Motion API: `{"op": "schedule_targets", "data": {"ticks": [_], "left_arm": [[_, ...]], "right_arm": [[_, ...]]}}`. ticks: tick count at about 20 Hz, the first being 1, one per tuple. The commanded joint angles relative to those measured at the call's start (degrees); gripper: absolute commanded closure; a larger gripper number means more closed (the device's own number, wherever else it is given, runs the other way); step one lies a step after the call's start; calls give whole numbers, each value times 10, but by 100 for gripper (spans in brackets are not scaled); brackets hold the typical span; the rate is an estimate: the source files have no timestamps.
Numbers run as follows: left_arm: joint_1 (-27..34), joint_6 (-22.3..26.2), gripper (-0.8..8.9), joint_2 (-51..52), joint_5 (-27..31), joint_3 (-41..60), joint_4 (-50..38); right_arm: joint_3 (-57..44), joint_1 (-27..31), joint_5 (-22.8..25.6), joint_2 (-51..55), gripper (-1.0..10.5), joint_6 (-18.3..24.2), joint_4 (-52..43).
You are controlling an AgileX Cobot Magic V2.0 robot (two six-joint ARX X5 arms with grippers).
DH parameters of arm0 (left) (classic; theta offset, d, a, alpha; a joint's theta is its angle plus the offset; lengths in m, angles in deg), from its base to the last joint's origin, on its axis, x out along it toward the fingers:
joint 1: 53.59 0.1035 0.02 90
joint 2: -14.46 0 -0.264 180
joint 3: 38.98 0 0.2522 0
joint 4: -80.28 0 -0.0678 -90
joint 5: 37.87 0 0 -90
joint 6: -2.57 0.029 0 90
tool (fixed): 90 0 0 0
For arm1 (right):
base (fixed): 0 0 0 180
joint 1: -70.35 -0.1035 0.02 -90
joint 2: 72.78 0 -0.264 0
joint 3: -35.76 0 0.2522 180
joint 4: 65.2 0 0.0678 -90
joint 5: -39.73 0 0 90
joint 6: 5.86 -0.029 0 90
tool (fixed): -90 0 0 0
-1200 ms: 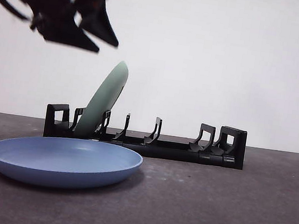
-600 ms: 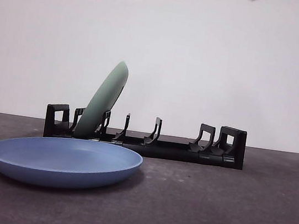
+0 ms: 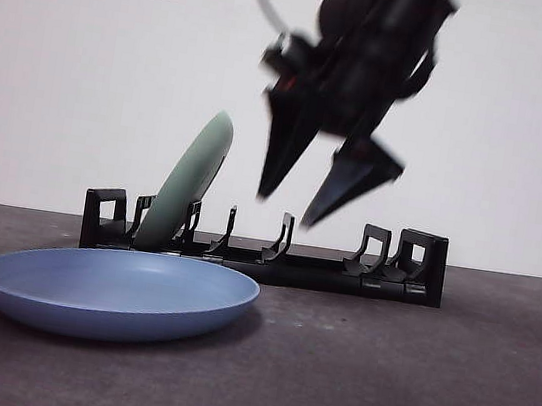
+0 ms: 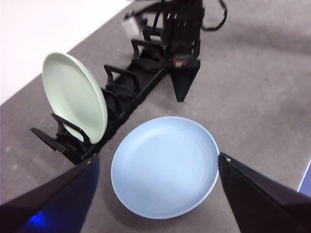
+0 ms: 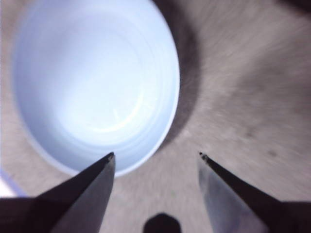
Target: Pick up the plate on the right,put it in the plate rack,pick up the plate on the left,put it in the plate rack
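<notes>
Our right gripper (image 3: 313, 207), jaws wide and empty, hangs above the long black plastic plate rack (image 3: 273, 259); the round pale-blue plate (image 3: 115, 293) lies at its seven o'clock.

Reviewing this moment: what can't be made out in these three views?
- Front view: the right gripper is motion-blurred; its jaws stand apart, finer detail lost.
- Front view: the green plate hides the plate rack prongs behind it.
- Right wrist view: blurred; the blue plate is cut off by the edge.
- Left wrist view: the left gripper shows only jaw tips, apart.
</notes>
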Motion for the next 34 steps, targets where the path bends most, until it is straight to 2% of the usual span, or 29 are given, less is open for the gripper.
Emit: {"op": "schedule_targets", "data": {"ticks": [1, 6, 13, 16, 23, 25, 26, 30, 34], "left_arm": [[-1, 27, 404, -11, 2, 0, 0], [-1, 41, 404, -29, 2, 0, -1], [-15, 55, 404, -42, 2, 0, -5], [-29, 58, 404, -50, 2, 0, -5], [-47, 58, 404, -54, 2, 0, -4], [-49, 58, 404, -54, 2, 0, -4], [-51, 58, 404, -54, 2, 0, -4], [-68, 77, 404, -54, 2, 0, -5], [-129, 109, 404, -71, 2, 0, -5]], "right_arm": [[-4, -10, 3, -35, 663, -15, -18], [-4, -20, 11, -82, 663, -35, -42], [-5, -32, 11, -91, 669, -58, -79], [-5, -37, 11, -92, 793, -59, -83], [-7, -39, 11, -116, 801, -73, -83], [-7, -39, 13, -118, 965, -73, -84], [-7, -43, 18, -118, 959, -73, -89], [-6, -43, 27, -99, 959, -74, -72], [-6, -42, 47, -21, 959, -84, -28]]}}
